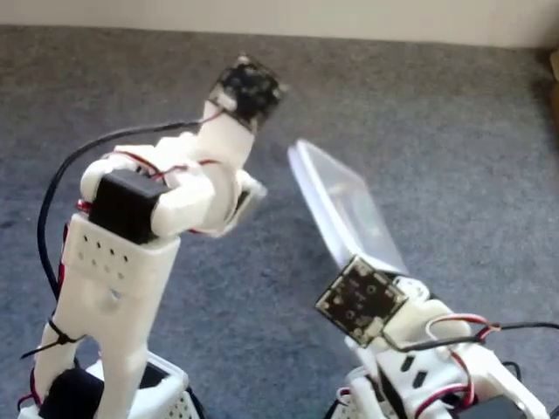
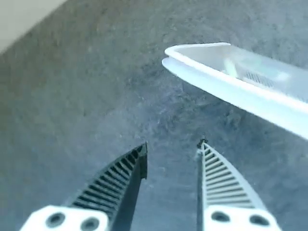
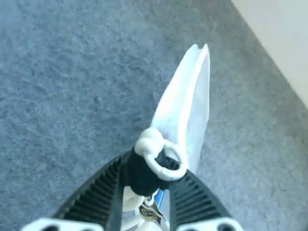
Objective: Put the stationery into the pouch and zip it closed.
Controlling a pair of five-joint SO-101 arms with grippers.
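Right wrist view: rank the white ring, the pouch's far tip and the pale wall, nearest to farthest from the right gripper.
1. White ring, right at the right gripper.
2. Pouch's far tip, out ahead.
3. Pale wall, farthest back.

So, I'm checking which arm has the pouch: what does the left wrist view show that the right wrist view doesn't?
Left wrist view: the left gripper open, nothing between its fingers, the pouch side-on beyond it. Right wrist view: the right gripper shut on the pouch's end, by the white zip ring. Both: the pouch, grey carpet, pale wall.
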